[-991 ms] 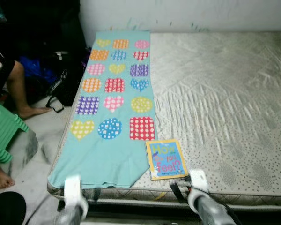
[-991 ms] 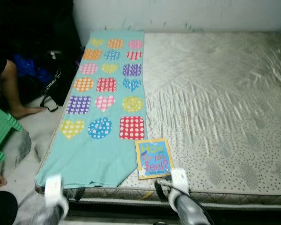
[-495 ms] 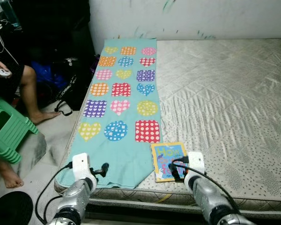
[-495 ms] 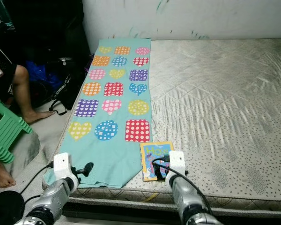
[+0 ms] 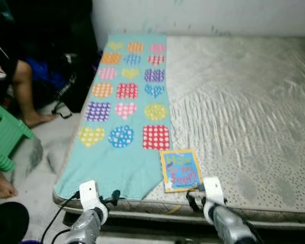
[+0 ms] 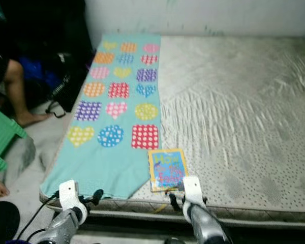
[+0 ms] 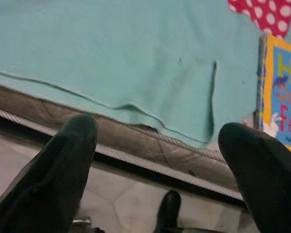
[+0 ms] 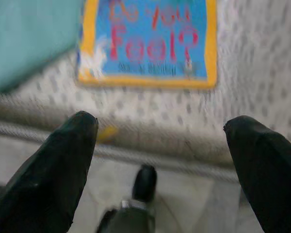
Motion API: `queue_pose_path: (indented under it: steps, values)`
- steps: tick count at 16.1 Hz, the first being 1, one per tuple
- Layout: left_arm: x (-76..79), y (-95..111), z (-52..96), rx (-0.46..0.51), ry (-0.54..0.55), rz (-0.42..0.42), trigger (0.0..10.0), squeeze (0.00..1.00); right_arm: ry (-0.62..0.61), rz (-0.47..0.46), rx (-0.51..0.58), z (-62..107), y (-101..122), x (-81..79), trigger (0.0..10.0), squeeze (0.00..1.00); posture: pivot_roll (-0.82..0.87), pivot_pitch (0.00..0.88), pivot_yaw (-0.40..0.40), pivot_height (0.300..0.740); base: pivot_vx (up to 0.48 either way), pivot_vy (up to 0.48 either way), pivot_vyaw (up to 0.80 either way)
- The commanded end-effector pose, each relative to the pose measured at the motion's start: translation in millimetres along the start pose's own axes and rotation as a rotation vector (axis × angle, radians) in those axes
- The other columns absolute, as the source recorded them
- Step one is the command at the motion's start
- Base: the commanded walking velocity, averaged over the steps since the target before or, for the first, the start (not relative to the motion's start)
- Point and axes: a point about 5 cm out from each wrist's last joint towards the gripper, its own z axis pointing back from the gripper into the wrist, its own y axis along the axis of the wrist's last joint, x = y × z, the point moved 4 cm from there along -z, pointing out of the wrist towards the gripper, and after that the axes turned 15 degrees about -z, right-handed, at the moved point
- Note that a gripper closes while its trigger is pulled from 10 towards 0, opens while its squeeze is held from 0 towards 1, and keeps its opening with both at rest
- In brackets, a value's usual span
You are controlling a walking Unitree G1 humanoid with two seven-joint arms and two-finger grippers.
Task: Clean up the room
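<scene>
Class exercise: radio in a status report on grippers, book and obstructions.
Left gripper open, right gripper open, both short of mattress edge. Book flat beside blanket. Nothing blocking.

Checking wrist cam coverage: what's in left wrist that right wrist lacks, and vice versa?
Left wrist alone: the red polka-dot patch on the teal blanket, and the blanket's hem drooping over the mattress edge. Right wrist alone: the book's lower cover, "Feel?" readable, and speckled mattress fabric beside it. Both: the teal blanket, the yellow-bordered book, the mattress edge, and each gripper's open fingers.
</scene>
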Motion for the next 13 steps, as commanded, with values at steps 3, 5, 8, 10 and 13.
queue_pose_path:
  steps: [3,5,8,10,13]
  values:
    - [-0.4,-18,9.2,-0.025,0.008,0.001,10.0,0.00,0.017,-0.010,-0.037,6.7,-16,4.3,10.0,0.00,-0.09,0.250,-0.005,0.736,0.000,0.000,0.00]
    - [-1.5,-24,13.8,-0.030,0.017,0.021,10.0,0.00,0.034,0.004,-0.033,9.4,-18,3.1,10.0,0.00,-0.09,0.258,-0.008,0.736,0.000,0.000,0.00]
    - [0.0,-24,14.3,-0.027,0.019,0.023,10.0,0.00,0.049,0.010,-0.005,10.1,-14,0.5,10.0,0.00,-0.09,0.253,-0.013,0.736,0.000,0.000,0.00]
    - [0.7,-23,13.8,-0.028,0.019,0.022,10.0,0.00,0.057,-0.003,0.012,9.9,-10,-0.9,10.0,0.00,-0.09,0.246,-0.012,0.736,0.000,0.000,0.00]
    - [0.4,-17,12.6,-0.018,0.023,0.023,10.0,0.00,0.078,-0.024,0.044,9.7,-1,-6.2,10.0,0.00,-0.09,0.231,-0.005,0.736,0.000,0.000,0.00]
